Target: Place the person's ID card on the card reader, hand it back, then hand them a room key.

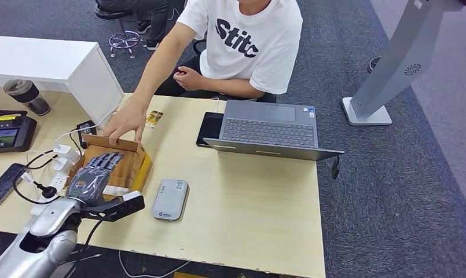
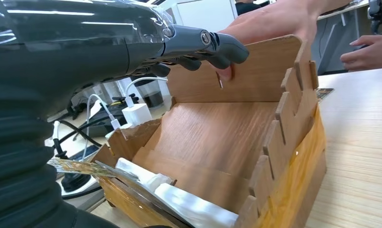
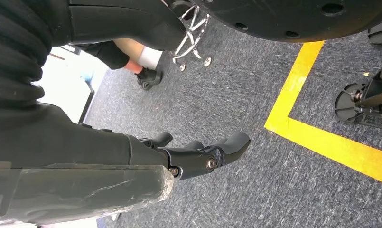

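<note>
My left hand (image 1: pixel 95 172) hovers over an open wooden box (image 1: pixel 136 166) at the table's left, fingers (image 2: pixel 212 45) stretched out and holding nothing. The box (image 2: pixel 293 142) holds white flat items (image 2: pixel 179 205) in its near compartment; its larger compartment is bare. A person's hand (image 1: pixel 125 121) grips the box's far wall, and in the left wrist view this hand (image 2: pixel 274 19) is just beyond my fingertips. A small yellow-brown card (image 1: pixel 154 118) lies on the table behind the box. The grey-white card reader (image 1: pixel 169 198) lies right of the box. My right hand (image 3: pixel 198 154) hangs above the carpet, holding nothing.
An open laptop (image 1: pixel 271 130) and a black tablet (image 1: pixel 209 127) sit at the table's far side. A phone (image 1: pixel 4 184), a power strip with cables (image 1: pixel 59 168), a handheld controller (image 1: pixel 7 133) and a cup (image 1: pixel 28 95) crowd the left. A grey stand (image 1: pixel 392 69) is at the right.
</note>
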